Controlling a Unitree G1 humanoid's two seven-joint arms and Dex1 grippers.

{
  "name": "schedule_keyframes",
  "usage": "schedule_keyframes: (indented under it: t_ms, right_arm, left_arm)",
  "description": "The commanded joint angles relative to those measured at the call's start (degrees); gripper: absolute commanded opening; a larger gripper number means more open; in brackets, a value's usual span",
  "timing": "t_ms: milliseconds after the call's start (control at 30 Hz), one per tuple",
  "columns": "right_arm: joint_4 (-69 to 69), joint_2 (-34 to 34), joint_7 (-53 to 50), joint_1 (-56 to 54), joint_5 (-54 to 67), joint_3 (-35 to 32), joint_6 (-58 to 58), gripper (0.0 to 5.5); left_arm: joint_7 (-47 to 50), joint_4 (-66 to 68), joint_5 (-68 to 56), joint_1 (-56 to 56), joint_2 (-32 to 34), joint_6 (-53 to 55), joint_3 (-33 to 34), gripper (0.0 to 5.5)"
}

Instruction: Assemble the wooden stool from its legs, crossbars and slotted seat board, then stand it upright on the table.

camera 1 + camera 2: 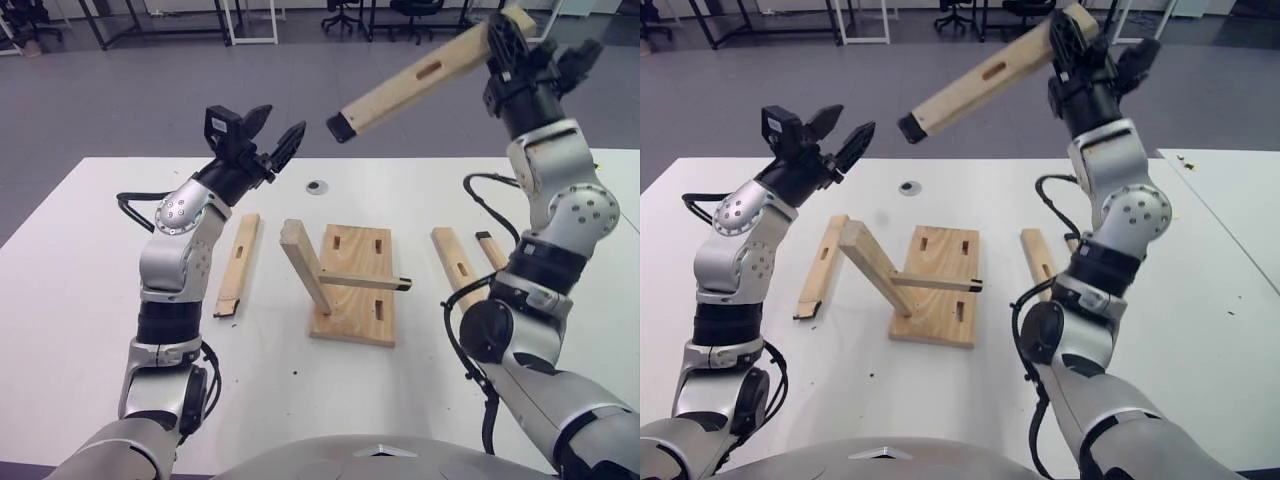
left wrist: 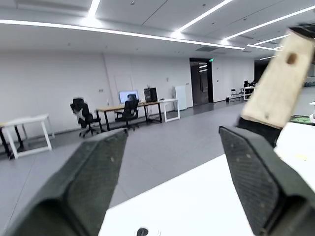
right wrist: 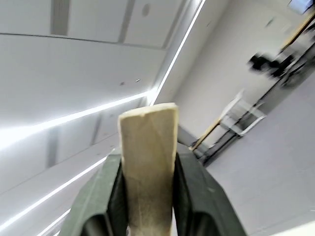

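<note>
Right jaws clamp one leg (image 1: pixel 400 90) high over the surface (image 1: pixel 80 260), its capped end just beside the wide-open, empty left jaws, while below and between both jaws lies one seat board (image 1: pixel 350 320) carrying one tilted leg (image 1: pixel 303 262) joined to one crossbar (image 1: pixel 360 283), with one loose plank (image 1: pixel 238 262) below the left jaws and a second plank (image 1: pixel 452 262) below the right.

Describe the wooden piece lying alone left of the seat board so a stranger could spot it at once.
On the white table, the seat board lies flat in the middle. On the robot's left of it, a single wooden bar lies flat. It lies alone, while two bars lie side by side on the right and one leg stands tilted at the board.
</note>
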Motion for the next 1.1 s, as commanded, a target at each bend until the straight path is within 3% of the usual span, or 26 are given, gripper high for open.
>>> schedule_keyframes:
  t_ms: [33, 200, 333, 500, 733, 967, 1100]
  right_arm:
    - [-15.45, -0.33, -2.54, 18.58, -3.16, 2.74, 1.57, 1.01]
    - [-27.46, 5.07, -2.65, 41.57, 3.16, 4.98, 1.34, 1.01]
    - [-29.68, 4.37, -2.87, 48.14, 5.04, 5.02, -1.07, 1.01]
    - [-33.04, 0.32, -5.29, 50.78, 7.47, 5.81, -1.67, 1.01]
    - [-38.87, -1.47, -8.49, 56.64, 6.33, 10.53, -2.78, 1.01]
    - [-42.81, 0.48, -8.86, 61.3, -9.65, 20.16, -8.33, 1.01]
    - [-40.43, -2.13, -6.37, 59.68, -15.3, 20.43, -10.64, 1.01]
  left_arm:
    - [3.41, -7.69, 3.84, 16.04, 2.86, 5.21, 0.29, 3.98]
    - [11.09, -18.41, 6.41, 36.66, -5.4, -0.33, 0.19, 3.98]
    - [12.0, -15.92, 16.02, 44.6, -3.4, -5.46, -5.38, 3.98]
    - [12.58, -15.58, 20.66, 44.94, -4.94, -6.52, -10.86, 3.98]
    - [13.95, -17.67, 21.55, 44.78, -5.69, -3.45, -11.77, 3.98]
    - [13.73, -16.87, 21.81, 43.66, -6.4, 0.77, -12.03, 3.98]
    - [13.83, -17.2, 22.02, 43.02, -6.82, 1.27, -12.28, 3.98]
